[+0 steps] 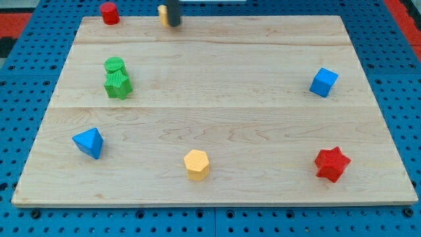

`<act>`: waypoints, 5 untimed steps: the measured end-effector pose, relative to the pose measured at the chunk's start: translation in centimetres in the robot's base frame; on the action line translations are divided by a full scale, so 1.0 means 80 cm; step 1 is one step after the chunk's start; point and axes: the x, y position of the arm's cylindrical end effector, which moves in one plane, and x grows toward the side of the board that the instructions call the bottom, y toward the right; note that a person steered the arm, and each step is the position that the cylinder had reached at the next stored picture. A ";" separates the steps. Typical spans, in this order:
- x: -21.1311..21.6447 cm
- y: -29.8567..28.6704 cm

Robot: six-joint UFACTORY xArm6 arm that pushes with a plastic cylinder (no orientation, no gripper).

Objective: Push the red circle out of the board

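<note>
The red circle stands at the view's top left and straddles the top edge of the wooden board. My tip is at the top edge too, about a hundred pixels to the right of the red circle and apart from it. A yellow block sits right against the rod's left side; its shape is partly hidden by the rod.
A green circle touches a green star at the left. A blue triangle lies at the lower left, a yellow hexagon at the bottom middle, a red star at the lower right, and a blue cube at the right.
</note>
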 end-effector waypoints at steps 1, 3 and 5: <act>0.005 -0.088; -0.014 -0.214; -0.012 -0.221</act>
